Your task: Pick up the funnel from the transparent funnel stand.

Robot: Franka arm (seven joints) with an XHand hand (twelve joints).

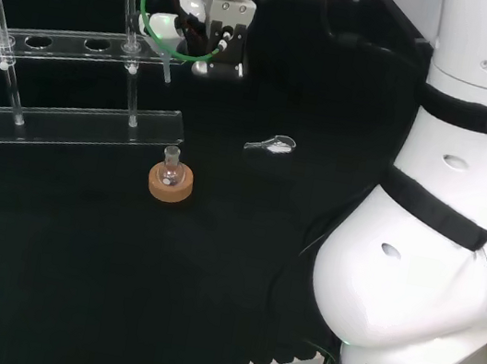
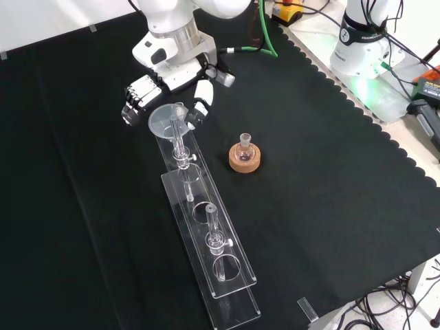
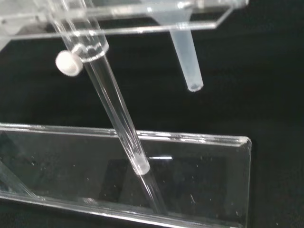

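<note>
You are at the reach: the hand [image 2: 165,89] sits at the funnel's [image 2: 168,119] twelve o'clock, fingers relaxed, holding nothing. Next, close round its rim and lift it straight out of the stand [image 2: 206,234].

A black cloth [image 2: 330,206] covers the bench. At upper left of the front view, a black and white hand [image 2: 148,93] sits by a clear funnel [image 2: 167,118] in a clear stand [image 2: 206,234]. At centre, a tan cork ring [image 2: 245,162].
</note>
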